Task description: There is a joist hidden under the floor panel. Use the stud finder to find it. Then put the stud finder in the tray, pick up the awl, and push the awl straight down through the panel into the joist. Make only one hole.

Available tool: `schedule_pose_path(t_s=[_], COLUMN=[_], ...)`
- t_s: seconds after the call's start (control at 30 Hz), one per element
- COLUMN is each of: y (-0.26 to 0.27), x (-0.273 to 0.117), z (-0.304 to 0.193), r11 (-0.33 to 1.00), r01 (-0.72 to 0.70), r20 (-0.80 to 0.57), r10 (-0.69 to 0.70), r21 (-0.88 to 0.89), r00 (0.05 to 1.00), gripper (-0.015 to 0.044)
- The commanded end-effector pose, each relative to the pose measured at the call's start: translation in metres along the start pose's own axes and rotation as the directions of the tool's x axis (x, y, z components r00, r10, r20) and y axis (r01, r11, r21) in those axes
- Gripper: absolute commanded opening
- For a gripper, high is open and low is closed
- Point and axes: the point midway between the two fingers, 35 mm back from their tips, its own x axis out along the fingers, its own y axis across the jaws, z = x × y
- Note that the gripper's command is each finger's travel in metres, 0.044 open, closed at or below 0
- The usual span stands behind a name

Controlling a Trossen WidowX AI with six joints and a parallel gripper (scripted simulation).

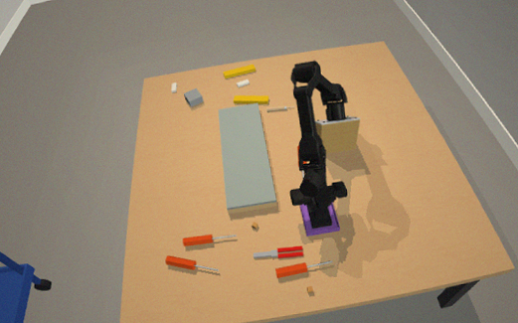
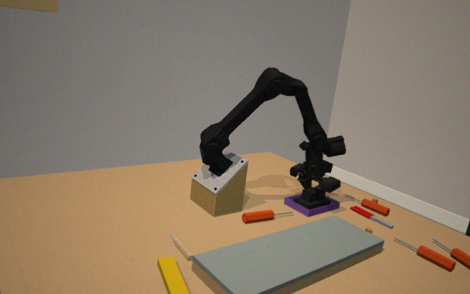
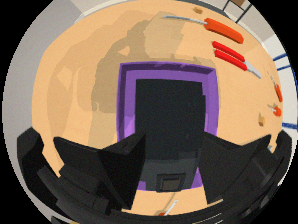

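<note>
The black stud finder (image 1: 320,219) (image 2: 311,199) (image 3: 170,107) is upright within the walls of the purple tray (image 1: 322,231) (image 2: 293,208) (image 3: 212,105). My gripper (image 1: 319,207) (image 2: 313,191) (image 3: 169,131) points down over the tray, shut on the stud finder. Whether its base touches the tray floor is hard to tell. The grey-green floor panel (image 1: 246,153) (image 2: 289,257) lies beside the tray. An orange-handled tool (image 2: 257,216) lies between the arm's base block and the panel. Several similar orange-handled tools lie elsewhere; I cannot tell which is the awl.
Red-handled pliers (image 1: 290,250) (image 2: 361,212) (image 3: 230,56) and an orange-handled tool (image 1: 291,270) (image 2: 375,207) (image 3: 223,30) lie near the tray. Two more orange tools (image 1: 197,240) (image 1: 180,262) lie farther left. Yellow bars (image 1: 239,71) (image 1: 251,99) and a grey block (image 1: 193,98) lie beyond the panel.
</note>
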Motion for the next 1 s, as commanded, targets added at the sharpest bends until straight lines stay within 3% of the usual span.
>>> schedule_pose_path(t_s=[0.0,0.23,0.37,0.5,0.7,0.97], y=[0.000,0.000,-0.002,0.001,-0.010,-0.078], x=[0.000,-0.003,-0.036,-0.090,-0.083,-0.111], z=[0.000,0.001,0.014,0.027,0.020,-0.031], r11=[1.000,1.000,1.000,1.000,1.000,0.977], r01=[0.000,0.000,0.000,-0.002,0.000,-0.024], r20=[0.000,0.001,0.002,0.002,0.010,0.053], r10=[0.000,0.000,0.000,0.002,0.000,0.013], r21=[0.000,0.000,0.000,-0.001,0.017,0.210], r00=[1.000,1.000,1.000,1.000,1.000,0.999], gripper=[0.0158,0.0341,0.0440,0.0440,0.0440,0.0440])
